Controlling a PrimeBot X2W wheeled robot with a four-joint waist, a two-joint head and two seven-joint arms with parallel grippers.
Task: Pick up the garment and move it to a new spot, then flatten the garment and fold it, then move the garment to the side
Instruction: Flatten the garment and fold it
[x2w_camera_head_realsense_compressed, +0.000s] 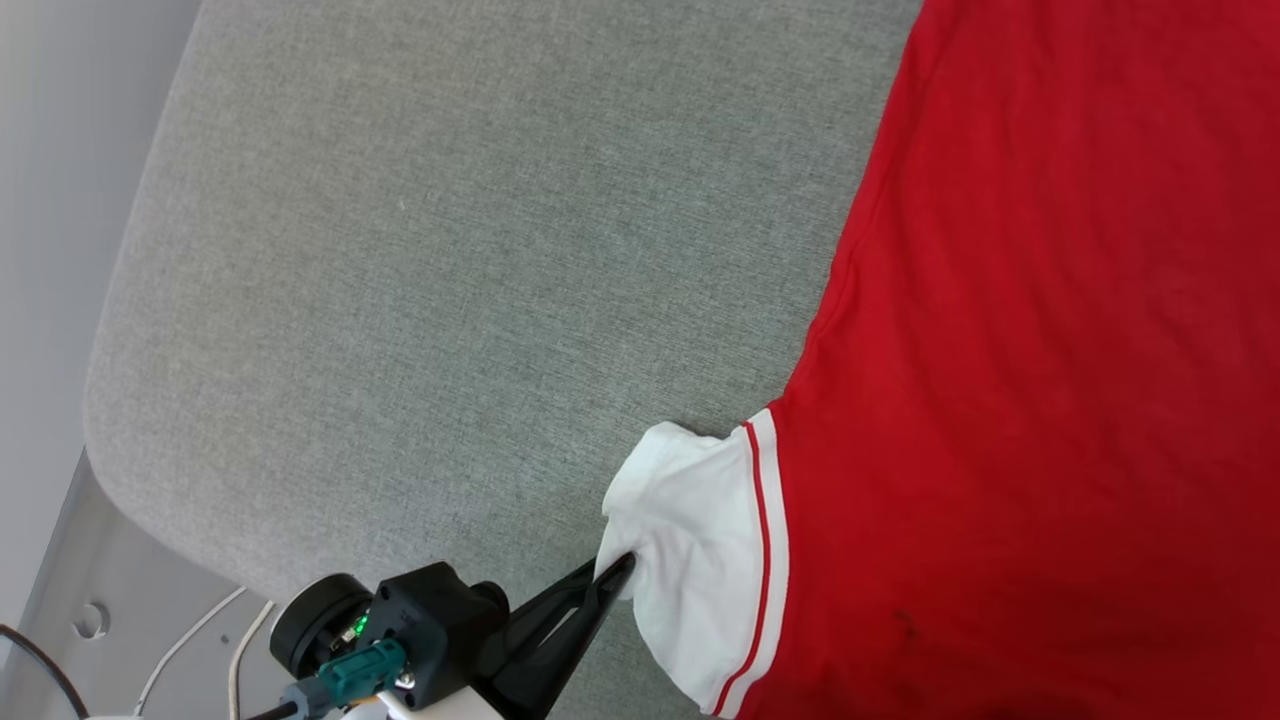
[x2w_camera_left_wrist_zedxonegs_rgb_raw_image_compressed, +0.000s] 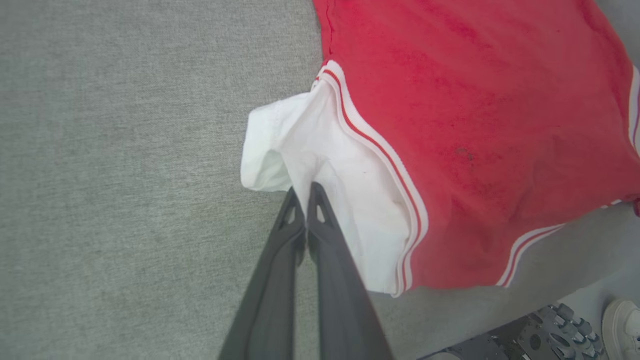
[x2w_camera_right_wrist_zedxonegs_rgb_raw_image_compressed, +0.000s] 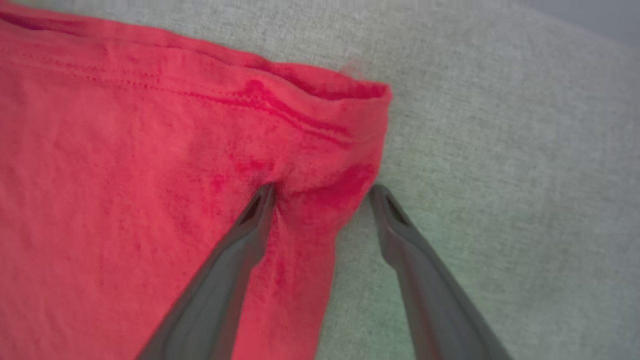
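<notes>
garment (x2w_camera_head_realsense_compressed: 1000, 350), a red jersey t-shirt with white striped-trim sleeves, lies spread at the right of the head view on a grey fabric cushion (x2w_camera_head_realsense_compressed: 450, 250). my left gripper (x2w_camera_left_wrist_zedxonegs_rgb_raw_image_compressed: 305, 192) is clamped, seemingly on the white sleeve (x2w_camera_left_wrist_zedxonegs_rgb_raw_image_compressed: 320, 145); my right gripper (x2w_camera_right_wrist_zedxonegs_rgb_raw_image_compressed: 322, 192) gapes astride a red hem corner (x2w_camera_right_wrist_zedxonegs_rgb_raw_image_compressed: 345, 125). flattening, i judge: next, close right and pull taut.

No letters, numbers, labels or brand marks legible anywhere on the garment (x2w_camera_head_realsense_compressed: 1000, 300), at the right of the head view or in either wrist view.
</notes>
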